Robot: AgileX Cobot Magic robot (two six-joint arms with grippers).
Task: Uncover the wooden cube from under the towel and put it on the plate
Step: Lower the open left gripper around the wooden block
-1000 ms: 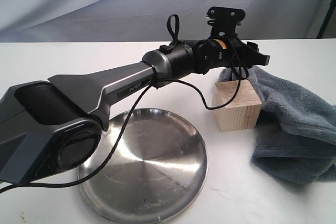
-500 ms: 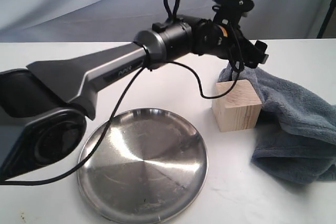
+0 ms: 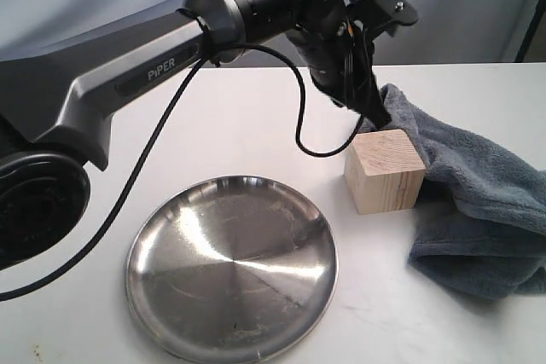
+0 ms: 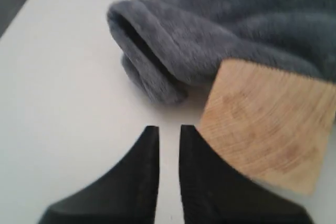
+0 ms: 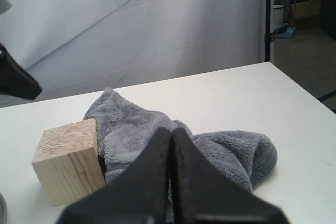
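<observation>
The wooden cube [image 3: 384, 170] stands uncovered on the white table, its right side against the bunched blue-grey towel [image 3: 478, 202]. To its left front lies the steel plate [image 3: 230, 270], with nothing on it. My left gripper [image 3: 375, 117] points down just behind the cube's back left corner. In the left wrist view its jaws [image 4: 165, 128] are narrowly open with only table between them, and the cube [image 4: 262, 129] and towel [image 4: 210, 30] sit beside them. My right gripper [image 5: 171, 129] is shut and empty, raised in front of the towel [image 5: 142, 129] and cube [image 5: 68, 166].
A black cable [image 3: 299, 117] hangs in a loop from the left arm over the table beside the cube. A grey cloth backdrop [image 3: 102, 6] closes the far side. The table's right edge [image 5: 299, 90] drops off beyond the towel.
The left arm has lifted and swung its wrist downward, so the gripper now points down beside the cube. Its jaws have narrowed. Cube, towel and plate have not moved.
</observation>
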